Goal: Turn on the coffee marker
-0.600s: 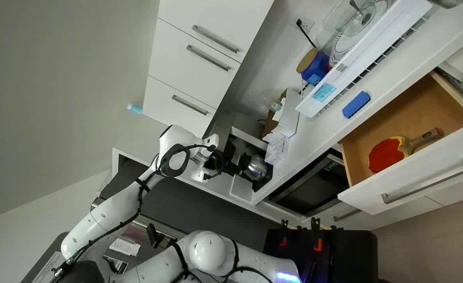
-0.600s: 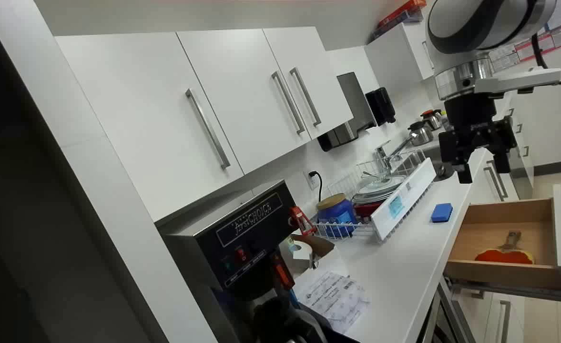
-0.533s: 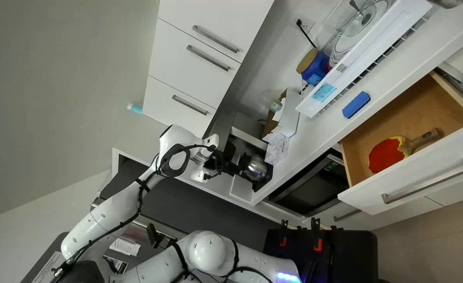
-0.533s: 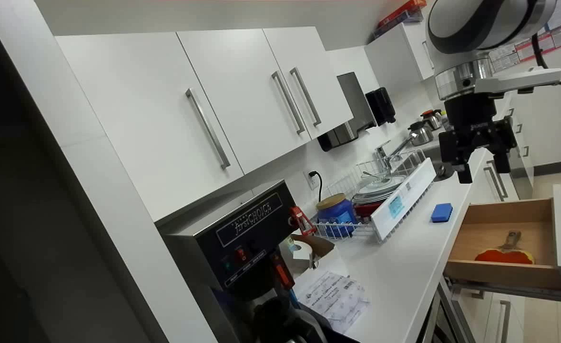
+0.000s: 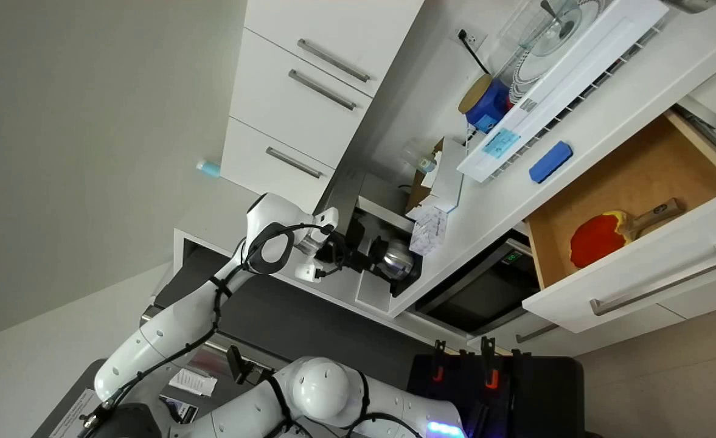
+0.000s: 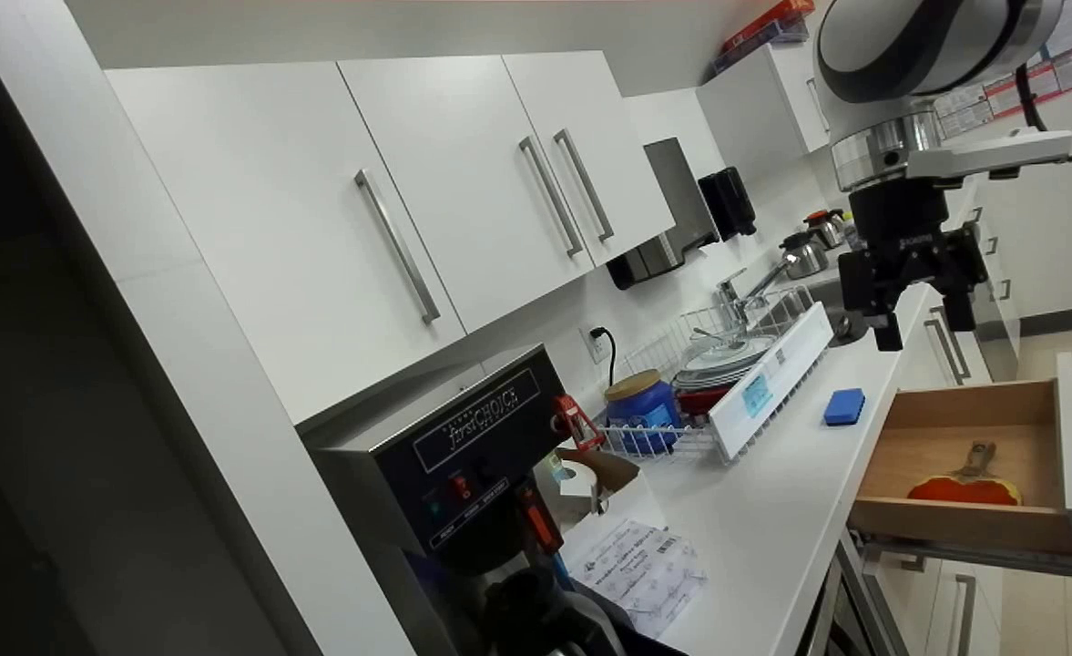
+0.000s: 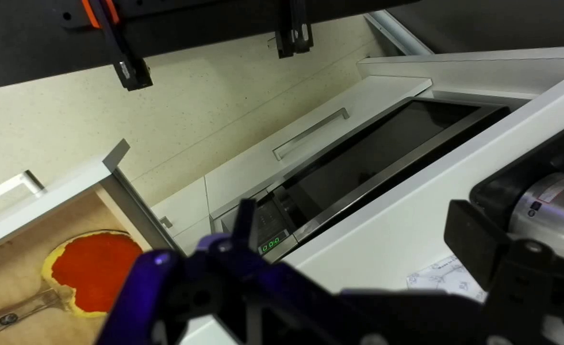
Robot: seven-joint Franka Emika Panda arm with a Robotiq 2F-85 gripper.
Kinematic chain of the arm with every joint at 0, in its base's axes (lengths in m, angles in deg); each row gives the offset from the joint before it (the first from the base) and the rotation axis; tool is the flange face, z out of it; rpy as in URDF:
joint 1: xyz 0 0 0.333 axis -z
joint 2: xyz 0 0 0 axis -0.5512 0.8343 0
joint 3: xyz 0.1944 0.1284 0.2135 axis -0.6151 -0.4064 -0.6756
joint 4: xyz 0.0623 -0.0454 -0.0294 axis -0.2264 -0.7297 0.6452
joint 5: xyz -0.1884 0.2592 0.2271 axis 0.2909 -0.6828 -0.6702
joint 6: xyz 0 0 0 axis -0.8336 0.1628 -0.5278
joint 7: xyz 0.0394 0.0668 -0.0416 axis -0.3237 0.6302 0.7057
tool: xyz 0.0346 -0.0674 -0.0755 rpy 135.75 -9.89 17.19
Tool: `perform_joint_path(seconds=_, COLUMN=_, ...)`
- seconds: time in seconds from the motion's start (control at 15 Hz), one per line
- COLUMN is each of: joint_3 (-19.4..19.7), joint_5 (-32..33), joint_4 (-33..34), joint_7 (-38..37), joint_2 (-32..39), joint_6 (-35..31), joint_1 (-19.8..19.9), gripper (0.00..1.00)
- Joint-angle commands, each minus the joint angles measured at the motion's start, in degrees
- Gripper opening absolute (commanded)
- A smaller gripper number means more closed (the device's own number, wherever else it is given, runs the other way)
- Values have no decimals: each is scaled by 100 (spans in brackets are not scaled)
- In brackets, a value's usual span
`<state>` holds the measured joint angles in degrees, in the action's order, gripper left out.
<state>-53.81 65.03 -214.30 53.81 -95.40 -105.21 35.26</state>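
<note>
The coffee maker [image 6: 481,428] stands at the end of the counter, with a black front panel and a metal body. A red switch [image 6: 461,486] and a small green one [image 6: 433,504] sit low on its panel. Its metal carafe [image 5: 396,260] rests on a black base and also shows at the right edge of the wrist view [image 7: 552,211]. My gripper [image 6: 923,321] is open and empty, pointing down in the air, apart from the panel. In the wrist view its fingers [image 7: 358,230] are wide apart with nothing between them. Whether the switch is on cannot be told.
A paper package [image 6: 638,574] and a cardboard box [image 6: 604,474] stand beside the coffee maker. A dish rack [image 6: 772,381], blue jar [image 6: 642,410] and blue sponge [image 6: 843,406] are along the counter. An open drawer [image 5: 668,274] holds a red-topped wooden paddle [image 7: 95,268].
</note>
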Motion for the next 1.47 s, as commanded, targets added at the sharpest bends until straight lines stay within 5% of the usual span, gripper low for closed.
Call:
perform_joint_path(seconds=0.0, joint_3=-85, joint_5=-65, joint_4=13, joint_7=63, joint_2=12, joint_6=23, joint_1=99, gripper=100)
perform_joint_path(seconds=0.33, joint_3=-308, joint_5=-43, joint_4=-99, joint_7=50, joint_2=-483, joint_6=91, joint_1=2, gripper=100)
perform_joint_path(seconds=0.8, joint_3=-1510, joint_5=-648, joint_4=-83, joint_7=-1227, joint_2=-1780, joint_6=631, joint_1=-357, gripper=100)
perform_joint_path(seconds=1.13, joint_3=-2683, joint_5=-1297, joint_4=211, joint_7=-2059, joint_2=-1568, joint_6=369, joint_1=-784, gripper=100)
perform_joint_path(seconds=1.4, joint_3=-3210, joint_5=-1476, joint_4=496, joint_7=-2278, joint_2=-1188, joint_6=203, joint_1=-943, gripper=100)
